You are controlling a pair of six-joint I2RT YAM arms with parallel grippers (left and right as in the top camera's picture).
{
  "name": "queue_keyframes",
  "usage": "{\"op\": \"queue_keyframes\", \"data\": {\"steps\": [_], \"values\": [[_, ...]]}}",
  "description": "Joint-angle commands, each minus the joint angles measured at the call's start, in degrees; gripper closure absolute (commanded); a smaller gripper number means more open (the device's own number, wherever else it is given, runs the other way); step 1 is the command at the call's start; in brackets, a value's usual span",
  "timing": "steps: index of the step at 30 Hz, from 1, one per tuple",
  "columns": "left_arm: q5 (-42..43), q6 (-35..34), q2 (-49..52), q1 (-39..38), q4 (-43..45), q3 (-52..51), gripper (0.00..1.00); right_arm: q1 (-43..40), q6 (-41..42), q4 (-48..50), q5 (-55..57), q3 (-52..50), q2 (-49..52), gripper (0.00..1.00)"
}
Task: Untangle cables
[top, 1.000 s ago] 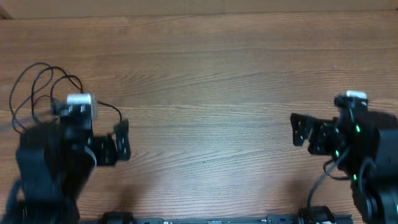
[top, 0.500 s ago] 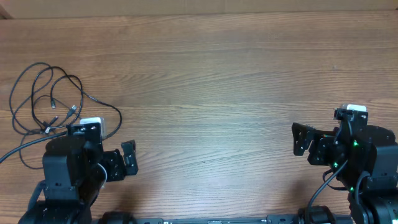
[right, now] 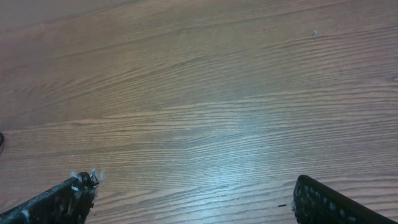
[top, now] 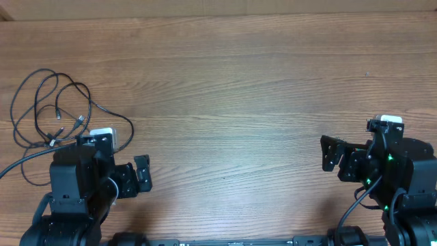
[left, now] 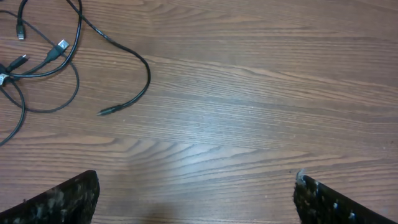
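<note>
The cables (top: 51, 113) are thin black cords with small silvery plugs, lying in loose overlapping loops at the table's left side. They also show in the left wrist view (left: 62, 56), at the top left, with one free end trailing right. My left gripper (top: 140, 175) is open and empty, high above the table at the front left, right of the cables and apart from them; its fingertips show in the left wrist view (left: 196, 196). My right gripper (top: 332, 154) is open and empty at the front right, over bare wood (right: 193, 196).
The wooden table (top: 232, 89) fills the view. A paler strip runs along the far edge (top: 218, 7). The arm bases sit at the front edge on both sides.
My left arm has pulled back toward the front edge, off the cables, which now lie mostly uncovered. The right arm has shifted slightly back.
</note>
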Motion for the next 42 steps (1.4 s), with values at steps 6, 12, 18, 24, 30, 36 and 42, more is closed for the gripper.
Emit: {"op": "queue_keyframes", "data": {"steps": [6,12,18,24,30,36,42], "values": [[0.20,-0.79,0.09,0.24,0.02,-0.33,0.00,-0.11,-0.46,1.49,2.64,-0.42,-0.39,0.00],[0.20,-0.79,0.09,0.26,0.02,-0.33,0.00,-0.07,-0.72,7.54,3.15,-1.64,-0.92,0.00],[0.20,-0.81,0.09,0.24,0.04,-0.33,0.00,-0.07,-2.16,17.27,3.91,-7.17,-4.24,0.00],[0.20,-0.79,0.09,0.26,0.02,-0.33,0.00,0.42,-2.12,32.65,3.67,-17.66,-12.41,0.00],[0.20,-0.79,0.09,0.26,0.02,-0.33,0.00,2.32,-2.14,47.30,3.69,-29.09,-22.27,0.00],[0.20,-0.79,0.09,0.26,0.02,-0.33,0.00,2.58,-2.10,58.14,3.67,-40.33,-31.56,0.00],[0.20,-0.79,0.09,0.26,0.02,-0.33,0.00,2.56,-2.08,65.85,3.67,-49.03,-39.80,0.00]]}}
